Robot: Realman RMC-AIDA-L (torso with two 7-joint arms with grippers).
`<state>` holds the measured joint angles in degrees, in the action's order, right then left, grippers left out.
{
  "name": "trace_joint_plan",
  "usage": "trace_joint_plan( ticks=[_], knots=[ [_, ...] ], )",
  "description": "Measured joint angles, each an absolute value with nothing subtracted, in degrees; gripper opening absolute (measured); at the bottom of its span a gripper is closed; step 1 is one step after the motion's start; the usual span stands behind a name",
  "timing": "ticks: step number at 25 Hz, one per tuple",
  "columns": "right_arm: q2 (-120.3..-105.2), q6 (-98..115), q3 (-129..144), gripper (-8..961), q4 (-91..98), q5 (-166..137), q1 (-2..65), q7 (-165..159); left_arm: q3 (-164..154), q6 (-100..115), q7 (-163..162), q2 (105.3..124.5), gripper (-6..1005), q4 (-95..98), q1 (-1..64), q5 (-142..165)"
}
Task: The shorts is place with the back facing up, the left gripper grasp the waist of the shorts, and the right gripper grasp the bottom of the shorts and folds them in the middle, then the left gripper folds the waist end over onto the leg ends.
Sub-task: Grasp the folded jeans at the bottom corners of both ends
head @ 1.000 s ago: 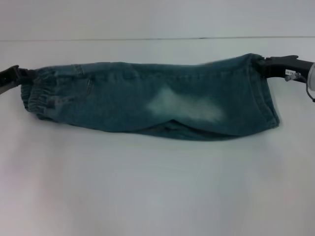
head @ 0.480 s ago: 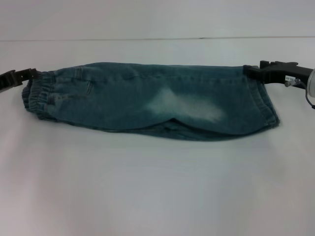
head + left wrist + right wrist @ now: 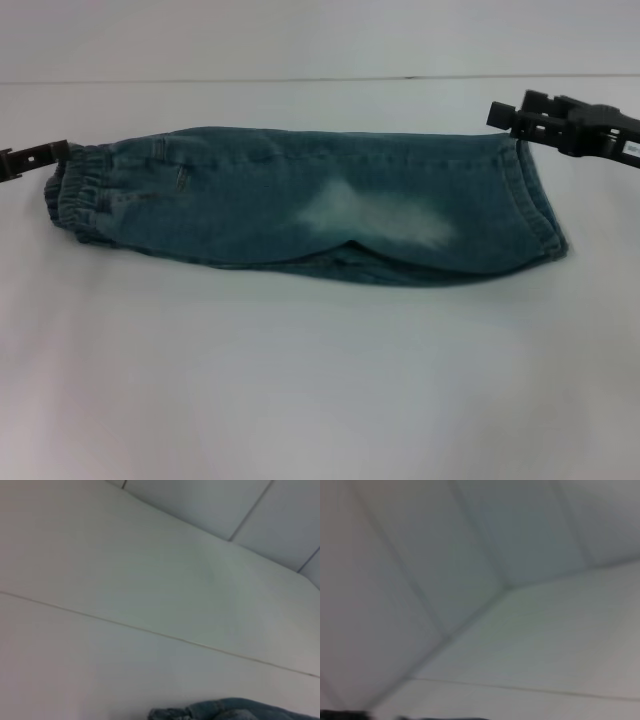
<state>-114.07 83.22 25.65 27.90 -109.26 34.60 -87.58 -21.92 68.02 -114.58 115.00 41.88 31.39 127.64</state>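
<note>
Both grippers off shorts [image 3: 310, 205]: right gripper [image 3: 503, 113] released hem, spread, lifted; left gripper [image 3: 62, 149] beside waistband, finger state unclear. First fold done; waist-over-legs fold next.

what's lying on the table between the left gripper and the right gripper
Head view: only the shorts, stretching from the left gripper to the right gripper.

We see soft, even, fairly bright light over the white table [image 3: 320, 380], with no glare on it. The shorts [image 3: 300, 205] cast only a thin, faint shadow along their near edge. In the head view, edges of the shorts look slightly soft. The left wrist view is hazy, a strip of the denim at its border out of focus. The right wrist view is the blurriest, its seams smeared and dim.
</note>
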Motion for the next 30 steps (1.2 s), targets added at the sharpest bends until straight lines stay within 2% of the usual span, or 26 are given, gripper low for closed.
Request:
trace_joint_plan(
  ticks=[1,6,15,30],
  knots=[
    [-113.92,87.51,25.72,930,28.64,-109.11,34.32,-87.44,-21.96,68.98,-113.78,114.87,850,42.22,31.15,127.67],
    [-114.28,100.22,30.40,942,32.76,-111.59,33.85,-87.09,-22.47,73.33,-108.53,113.98,921,43.59,30.44,130.75],
    [-118.60,99.47,37.55,947,37.42,-116.68,32.68,-85.02,-26.30,71.44,-107.07,113.93,918,45.21,31.42,138.30],
    [-118.83,94.86,37.23,945,36.37,-116.40,32.87,-85.10,-37.87,62.85,-107.69,114.91,879,44.02,34.07,142.62]
  ],
)
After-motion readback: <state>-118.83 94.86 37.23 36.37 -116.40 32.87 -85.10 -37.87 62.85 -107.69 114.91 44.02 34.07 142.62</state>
